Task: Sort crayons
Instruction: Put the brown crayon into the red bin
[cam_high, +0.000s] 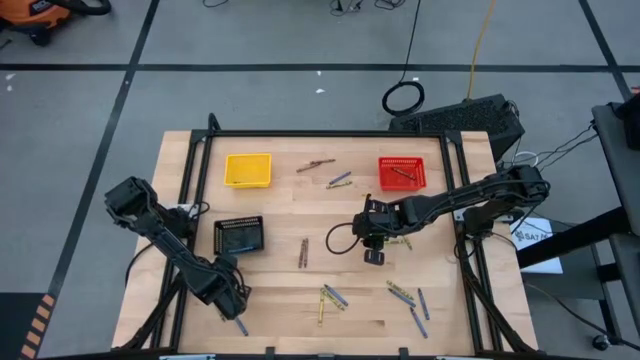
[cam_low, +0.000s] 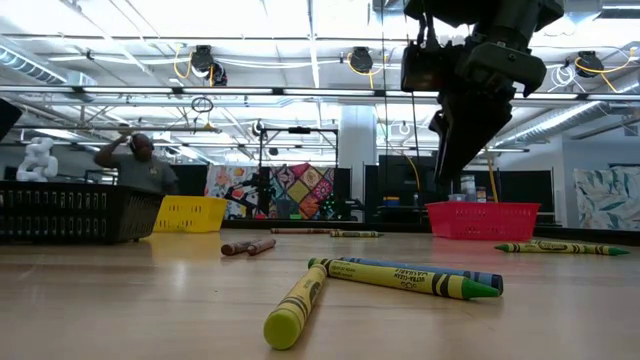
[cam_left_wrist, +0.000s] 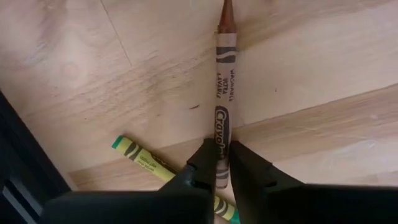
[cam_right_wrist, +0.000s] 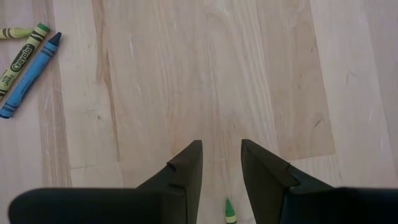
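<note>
My left gripper (cam_left_wrist: 222, 163) has its jaws pressed around a brown crayon (cam_left_wrist: 224, 87) at the table's 7 o'clock edge. My right gripper (cam_right_wrist: 221, 163) hangs near centre, jaws apart, holding nothing.

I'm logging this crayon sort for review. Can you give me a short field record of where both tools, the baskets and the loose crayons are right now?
left tool: near left table edge, closed on brown crayon
right tool: open, empty, over mid-table
yellow basket: far left
red basket: far right, holds a crayon
black basket: left of centre
loose crayons: scattered on table
</note>
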